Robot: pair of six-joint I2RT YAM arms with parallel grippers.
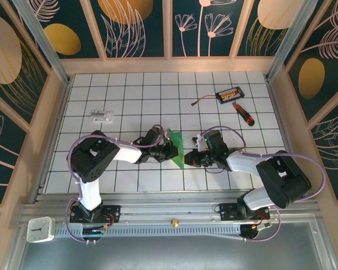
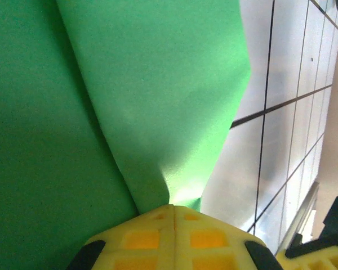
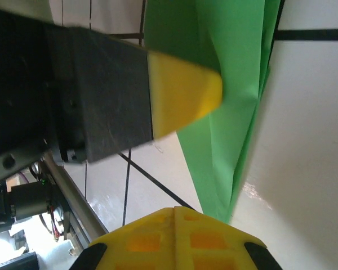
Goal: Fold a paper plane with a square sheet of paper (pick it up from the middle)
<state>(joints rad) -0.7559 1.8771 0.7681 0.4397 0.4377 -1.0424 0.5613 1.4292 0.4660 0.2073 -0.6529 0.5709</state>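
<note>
Paper (image 2: 158, 84) pinched in left claw (image 2: 173, 209), right claw (image 3: 174, 211) closed at its tip, orange parts (image 1: 230, 93) in black box (image 1: 219, 97)

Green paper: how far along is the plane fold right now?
Done: the green paper is already creased into a narrower, layered shape. In hand: the left fingers are shut on a fold of it; the right fingers are shut beside one pointed tip, grip unclear. Left: it isn't a finished dart yet, so further folds probably remain.
</note>
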